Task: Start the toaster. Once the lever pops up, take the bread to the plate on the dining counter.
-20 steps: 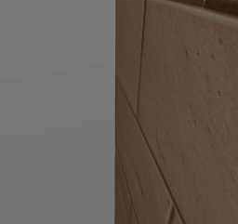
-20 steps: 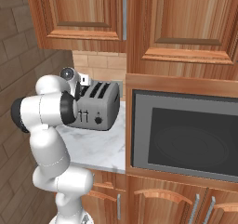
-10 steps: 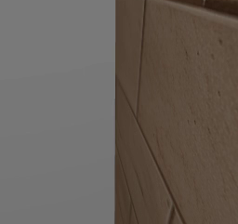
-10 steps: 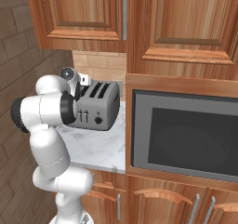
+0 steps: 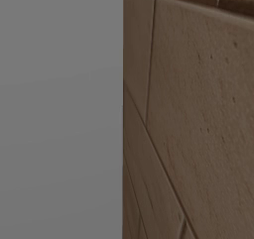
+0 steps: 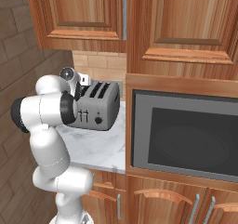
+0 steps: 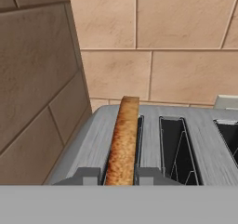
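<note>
Bread [image 7: 123, 141] stands in the toaster's [image 7: 153, 139] left slot, between the jaws.

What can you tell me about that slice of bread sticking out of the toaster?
The bread is a thin slice seen edge-on, golden brown and mottled with a darker crust. It stands upright in the leftmost slot of the silver toaster, its top edge rising above the slot. The gripper's fingertips flank its near end; contact can't be judged.

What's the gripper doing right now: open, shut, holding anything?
Gripper: fingertips sit on either side of the bread, which stands in the toaster slot; whether it has closed on the slice cannot be told.
</note>
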Available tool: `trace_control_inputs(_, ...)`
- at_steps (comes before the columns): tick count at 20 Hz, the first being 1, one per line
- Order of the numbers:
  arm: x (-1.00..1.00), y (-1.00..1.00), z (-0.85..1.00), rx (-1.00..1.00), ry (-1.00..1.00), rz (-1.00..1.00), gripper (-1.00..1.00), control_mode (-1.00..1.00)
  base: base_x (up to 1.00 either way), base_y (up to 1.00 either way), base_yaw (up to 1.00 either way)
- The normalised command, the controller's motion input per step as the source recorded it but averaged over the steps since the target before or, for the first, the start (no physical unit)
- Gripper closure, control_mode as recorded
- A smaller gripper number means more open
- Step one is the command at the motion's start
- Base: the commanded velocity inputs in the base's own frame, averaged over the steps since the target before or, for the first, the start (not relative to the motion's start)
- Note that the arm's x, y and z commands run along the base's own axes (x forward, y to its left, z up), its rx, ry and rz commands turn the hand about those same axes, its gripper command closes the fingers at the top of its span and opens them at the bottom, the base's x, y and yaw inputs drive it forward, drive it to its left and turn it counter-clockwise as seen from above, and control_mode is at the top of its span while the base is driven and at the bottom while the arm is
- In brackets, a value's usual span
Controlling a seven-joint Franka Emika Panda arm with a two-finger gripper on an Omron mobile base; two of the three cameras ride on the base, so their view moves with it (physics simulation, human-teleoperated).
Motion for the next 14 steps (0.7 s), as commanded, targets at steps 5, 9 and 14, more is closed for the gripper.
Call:
trace_control_inputs(5,0.00,0.00,0.00,0.00,0.00,0.00,1.00,-1.00,0.00,0.00,0.00)
trace_control_inputs(9,0.00,0.00,0.00,0.00,0.00,0.00,1.00,-1.00,0.00,0.00,0.00)
trace_control_inputs(14,0.00,0.00,0.00,0.00,0.00,0.00,1.00,-1.00,0.00,0.00,0.00)
